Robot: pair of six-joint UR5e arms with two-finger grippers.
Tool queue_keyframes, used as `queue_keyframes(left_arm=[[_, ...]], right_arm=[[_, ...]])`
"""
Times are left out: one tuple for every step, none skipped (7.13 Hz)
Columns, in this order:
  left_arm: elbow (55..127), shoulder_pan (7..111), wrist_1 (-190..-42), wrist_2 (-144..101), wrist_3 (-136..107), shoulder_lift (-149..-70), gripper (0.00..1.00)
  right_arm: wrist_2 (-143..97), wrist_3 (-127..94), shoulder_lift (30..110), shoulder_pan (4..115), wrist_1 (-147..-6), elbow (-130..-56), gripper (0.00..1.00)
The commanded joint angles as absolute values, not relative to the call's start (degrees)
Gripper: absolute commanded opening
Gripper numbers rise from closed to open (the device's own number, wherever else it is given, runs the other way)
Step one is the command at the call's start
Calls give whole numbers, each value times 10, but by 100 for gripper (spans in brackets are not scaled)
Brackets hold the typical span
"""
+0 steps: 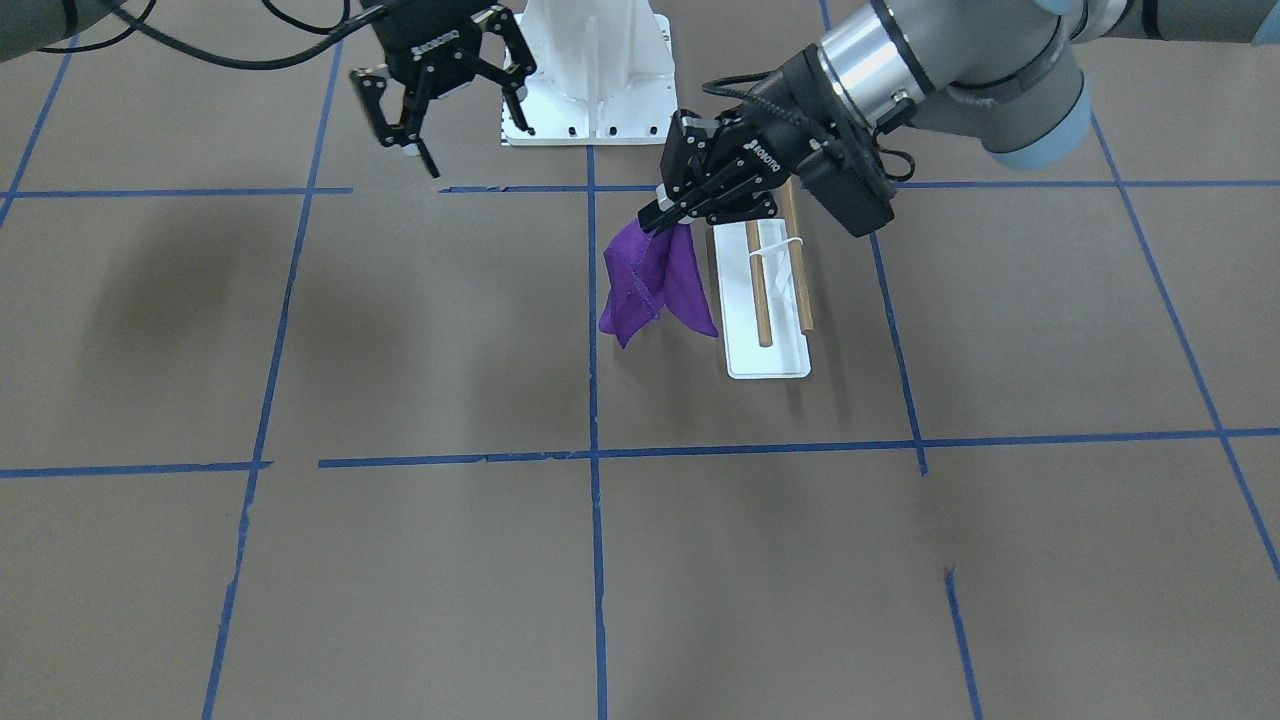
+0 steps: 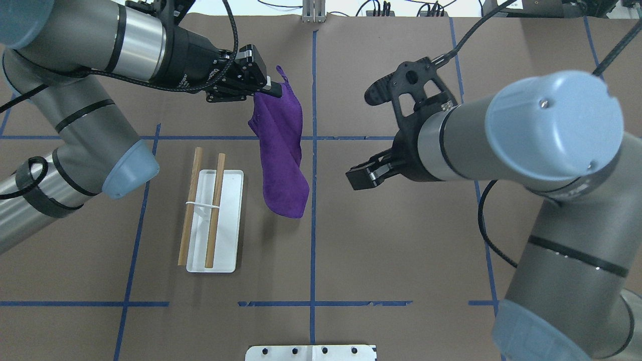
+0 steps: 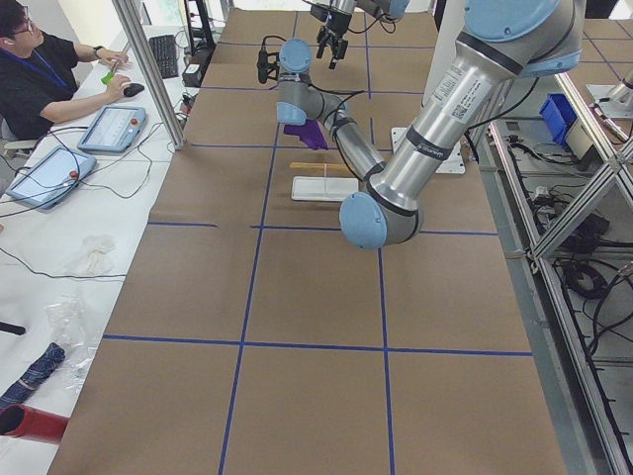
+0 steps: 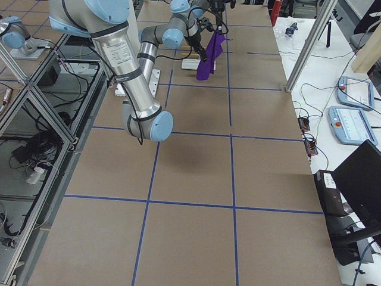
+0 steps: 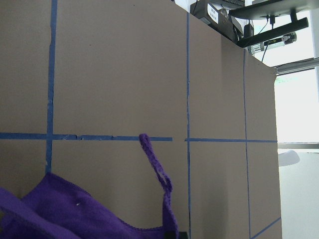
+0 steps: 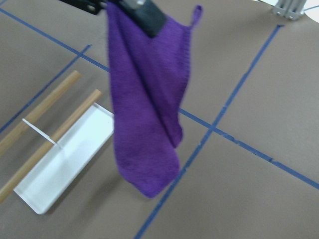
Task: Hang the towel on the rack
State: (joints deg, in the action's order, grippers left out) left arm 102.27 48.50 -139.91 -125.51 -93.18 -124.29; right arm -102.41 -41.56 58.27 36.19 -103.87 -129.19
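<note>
toward the left edge from the hanging towel, clamped in the left gripper, lies the rack, rods near-to-far; right gripper gapes wide.

The deep-purple soft cloth towel hangs in the air, off the tabletop. The left gripper pinches it at its top edge. It droops down long and folded, and a thin purple loop sticks up at its top corner. Seen from overhead, the flat white rack with two wooden rods lies on the tabletop at about the towel's 8 o'clock, near it but not touching.
</note>
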Motion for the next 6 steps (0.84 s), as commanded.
queue_keyframes(left_arm=[[1104, 453, -1353, -1132, -964, -1223, 0], [1154, 406, -1251, -1049, -963, -1223, 0], [1186, 361, -1190, -979, -962, -1223, 0], [1217, 334, -1140, -933, -960, -1223, 0], [1249, 313, -1081, -899, -959, -1223, 0], [1290, 302, -1041, -878, -959, -1206, 0]], right_arm=[[-1141, -385, 593, 507, -1155, -1292, 100], [-1148, -318, 594, 543, -1220, -1292, 100], [-1149, -250, 595, 570, -1274, -1288, 100], [-1157, -200, 607, 599, -1303, -1280, 100], [-1178, -165, 633, 624, -1300, -1271, 100], [-1193, -137, 659, 653, -1297, -1264, 100]])
